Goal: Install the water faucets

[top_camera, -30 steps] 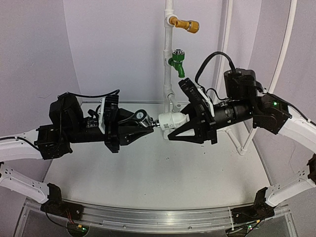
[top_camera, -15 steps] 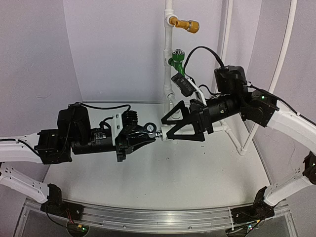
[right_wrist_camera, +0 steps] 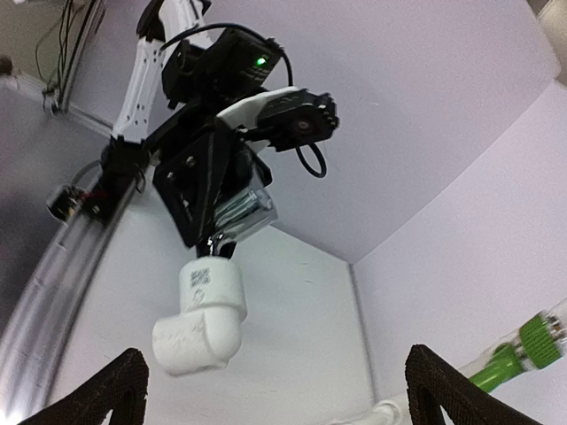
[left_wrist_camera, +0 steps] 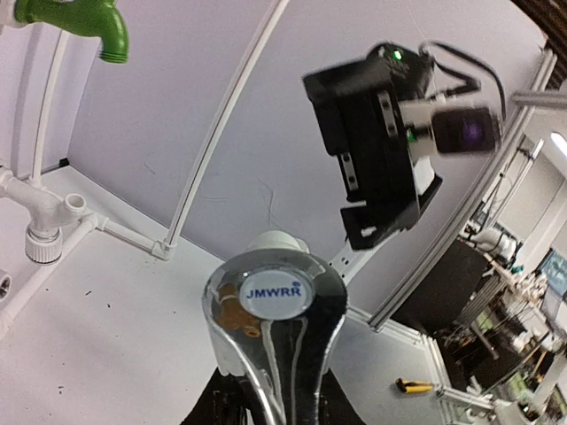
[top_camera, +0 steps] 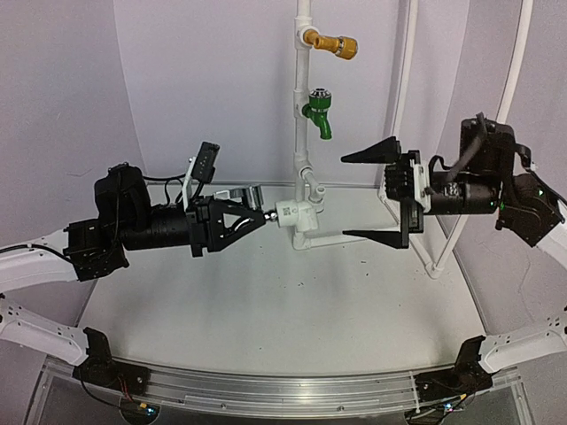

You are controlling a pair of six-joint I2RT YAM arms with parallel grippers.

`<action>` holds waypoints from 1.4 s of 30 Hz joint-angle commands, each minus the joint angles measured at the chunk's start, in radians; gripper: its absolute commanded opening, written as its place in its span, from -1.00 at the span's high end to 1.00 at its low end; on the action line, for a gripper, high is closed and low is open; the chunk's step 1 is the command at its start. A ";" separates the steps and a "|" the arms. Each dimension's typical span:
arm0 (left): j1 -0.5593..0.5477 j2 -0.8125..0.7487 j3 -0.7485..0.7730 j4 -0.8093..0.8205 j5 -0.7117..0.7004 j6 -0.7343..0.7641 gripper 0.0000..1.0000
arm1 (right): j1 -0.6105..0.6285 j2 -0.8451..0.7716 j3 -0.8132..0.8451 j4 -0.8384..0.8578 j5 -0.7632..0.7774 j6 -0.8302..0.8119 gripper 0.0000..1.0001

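At frame centre, the silver tap (top_camera: 249,194), white fitting (top_camera: 292,212) on its end, is clamped by the left gripper (top_camera: 255,212). The right gripper (top_camera: 345,197) is spread wide at right. Mounting on the white pipe (top_camera: 301,71) is judged next; socket alignment is needed.

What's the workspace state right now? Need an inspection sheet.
Surface: white table, arms bolted at its near edge.
Job's things: shiny silver metal tap in the left gripper; white plastic elbow fitting joined to its end, off the table.
Clutter: a few dark specks.
Grippers: left shut on the tap; right gripper open, apart from the fitting.
Cables: black cable loops over the left arm, clear of the tap.
Surroundings: white pipe frame carrying green tap and yellow-brass tap; lilac walls.
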 commanded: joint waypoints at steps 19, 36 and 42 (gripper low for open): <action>0.060 0.061 0.119 0.136 0.270 -0.437 1.00 | 0.214 0.011 -0.217 0.354 0.275 -0.951 -0.50; 0.060 -0.001 0.074 0.056 0.199 -0.069 1.00 | 0.248 0.051 -0.066 0.254 0.244 -0.102 0.31; 0.057 -0.008 0.101 -0.026 0.234 0.169 1.00 | 0.231 0.046 -0.057 0.217 0.133 0.288 0.42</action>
